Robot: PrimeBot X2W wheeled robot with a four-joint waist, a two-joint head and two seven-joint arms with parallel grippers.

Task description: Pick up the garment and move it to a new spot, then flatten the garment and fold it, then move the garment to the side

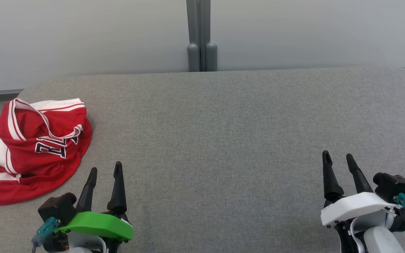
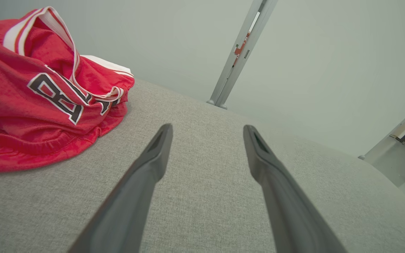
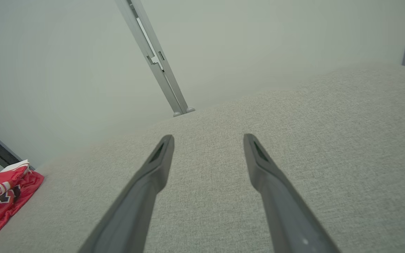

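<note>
Step 1, the pickup, seems not yet begun; the garment [image 1: 33, 147] lies crumpled at the left edge of the table [image 1: 223, 140]; left gripper [image 1: 105, 167] near it, right gripper [image 1: 337, 155] well apart, both empty, jaws wide; next, the left probably must reach over and pinch cloth.

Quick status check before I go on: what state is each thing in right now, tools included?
garment: crumpled in a heap, not flattened or folded, lying at the left edge of the table, not held.
left tool: open, holding nothing, just right of the garment and apart from it.
right tool: open, holding nothing, over the table's right side, far from the garment.
</note>
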